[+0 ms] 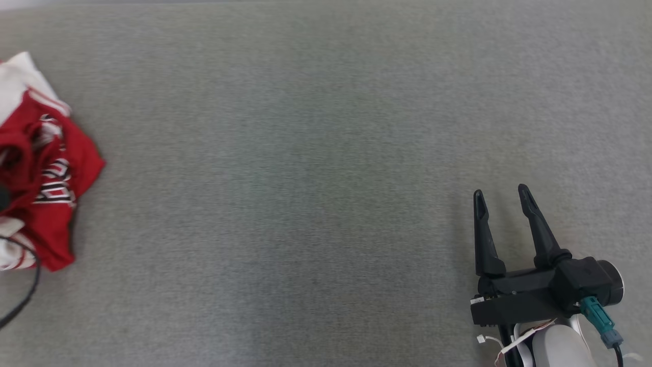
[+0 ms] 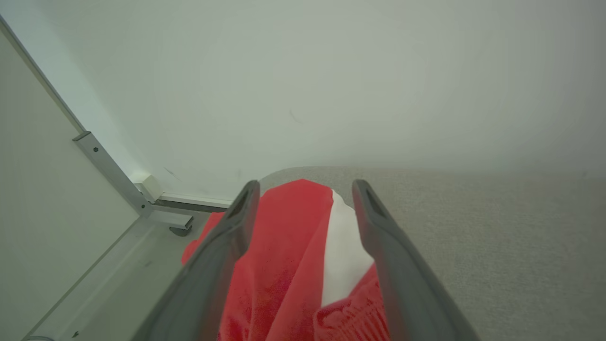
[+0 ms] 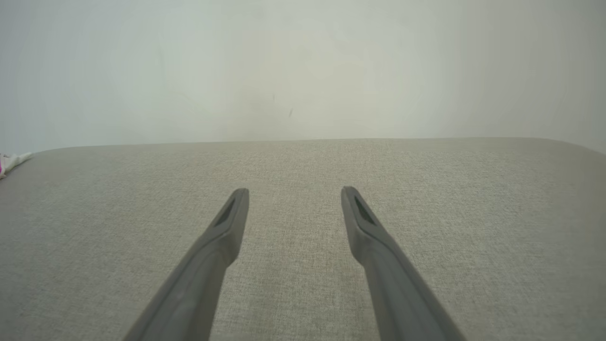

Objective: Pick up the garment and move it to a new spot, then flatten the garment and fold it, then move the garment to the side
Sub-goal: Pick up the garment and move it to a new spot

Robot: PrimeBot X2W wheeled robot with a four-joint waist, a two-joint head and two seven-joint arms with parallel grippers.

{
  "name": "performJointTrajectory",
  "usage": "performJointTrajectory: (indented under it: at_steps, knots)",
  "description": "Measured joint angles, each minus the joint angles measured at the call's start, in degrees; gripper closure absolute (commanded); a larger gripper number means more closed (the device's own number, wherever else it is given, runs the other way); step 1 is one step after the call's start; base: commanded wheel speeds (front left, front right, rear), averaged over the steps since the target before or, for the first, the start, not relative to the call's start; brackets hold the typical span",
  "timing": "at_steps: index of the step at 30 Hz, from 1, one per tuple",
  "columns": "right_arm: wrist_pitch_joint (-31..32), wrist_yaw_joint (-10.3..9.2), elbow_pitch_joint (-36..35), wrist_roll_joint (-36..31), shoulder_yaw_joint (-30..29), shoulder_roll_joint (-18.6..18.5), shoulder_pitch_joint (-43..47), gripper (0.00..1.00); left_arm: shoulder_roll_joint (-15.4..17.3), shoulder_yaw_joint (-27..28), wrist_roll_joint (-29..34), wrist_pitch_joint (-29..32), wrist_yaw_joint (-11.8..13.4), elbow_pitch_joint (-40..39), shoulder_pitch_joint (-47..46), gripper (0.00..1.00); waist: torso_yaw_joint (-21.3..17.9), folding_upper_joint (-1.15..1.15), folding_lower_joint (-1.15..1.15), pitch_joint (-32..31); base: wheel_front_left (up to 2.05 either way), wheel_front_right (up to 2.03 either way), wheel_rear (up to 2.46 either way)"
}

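Head view, garment [image 1: 48, 178]: crumpled red and white heap with striped trim and dark lettering, at the far left edge of the table, partly cut off by the picture's edge.
Head view, table [image 1: 316, 168]: flat, covered in grey woven cloth, matt and fine-grained.
Head view, right gripper [image 1: 501, 192]: lower right, well apart from the garment; 2 long dark tapered fingers spread wide, nothing between them.
Head view, cable [image 1: 31, 285]: thin, dark, looping at the lower left just beside the heap.
Left wrist view, left gripper [image 2: 305, 184]: fingers spread wide, straddling a raised red fold with a white panel; not closed on it; whether the pads touch the cloth I cannot tell.
Left wrist view, fabric: soft knit in rounded folds, with a ribbed hem at the bottom.
Left wrist view, surroundings: pale smooth wall [image 2: 331, 85]; metal frame [image 2: 113, 175] off the table's corner.
Right wrist view, right gripper: wide and empty over bare table; a scrap of white cloth at the far left edge, probably the garment.
Handling, judged: light, limp, not fragile; likely to sag and trail when lifted, and its layers may part.
Hold, judged: the raised fold between the left fingers, pinched through several layers; for flattening, 2 holds at shoulders or hem corners, 1 per gripper.
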Motion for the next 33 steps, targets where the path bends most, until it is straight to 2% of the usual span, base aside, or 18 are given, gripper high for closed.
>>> performJointTrajectory:
  at_steps: [3, 7, 12, 15, 16, 17, 18, 23, 33]
  knots:
    - [0.0, 0.0, -0.21, 0.0, -0.03, -0.01, -0.03, 0.0, 2.05, -0.93, -1.27, 2.65, -0.33, 3.64, -1.13, 0.0, -1.7, 0.0, 0.0, 0.78, 0.0, 0.0, 0.0]
    - [0.0, 0.0, -0.49, 0.0, 0.04, 0.01, -0.02, 0.0, 2.3, -2.05, -2.68, 7.17, -0.37, 6.78, -1.72, 0.0, -3.3, 0.0, 0.0, 1.41, 0.0, 0.0, 0.0]
    - [0.0, 0.0, -0.57, 0.0, 0.2, 0.04, -0.02, 0.0, 3.38, -3.57, -5.16, 16.01, -0.37, 11.11, -2.79, 0.0, -4.27, 0.0, -0.01, 1.67, 0.0, 0.0, 0.0]
    - [0.0, 0.0, -0.56, 0.01, 0.12, -0.01, -0.02, 0.0, 4.13, -4.15, -6.06, 18.0, -0.37, 12.4, -3.69, 0.0, -4.49, 0.0, -0.01, 1.54, 0.0, 0.0, 0.0]
    - [0.0, 0.0, -0.55, 0.01, 0.12, 0.0, -0.02, 0.0, 4.23, -4.42, -6.09, 18.26, -0.37, 12.68, -3.75, 0.46, -4.55, -0.01, -0.01, 1.45, 0.0, 0.0, 0.0]
    - [0.0, 0.0, -0.53, 0.01, 0.15, 0.02, -0.02, 0.0, 4.27, -4.39, -6.31, 18.47, -0.37, 13.26, -3.88, 0.76, -4.58, -0.01, -0.01, 1.35, 0.0, 0.0, 0.0]
    - [0.0, 0.0, -0.47, 0.01, 0.13, 0.01, -0.02, 0.0, 4.34, -4.5, -6.42, 18.93, -0.37, 13.77, -3.94, 1.0, -4.61, -0.01, -0.01, 1.22, 0.0, 0.0, 0.0]
    - [0.0, 0.0, -0.44, 0.02, 0.03, 0.01, 0.07, 0.0, 4.45, -4.81, -6.76, 18.08, -0.2, 15.16, -4.04, 1.0, -4.65, -0.01, -0.01, 0.51, 0.0, 0.0, 0.0]
    - [0.0, 0.0, 0.66, 1.0, -0.08, 0.01, 0.82, 0.0, 5.34, -6.06, -6.01, 8.11, 0.09, 11.33, -6.57, 1.0, -3.61, -0.01, -0.01, -2.62, 0.0, 0.0, 0.0]
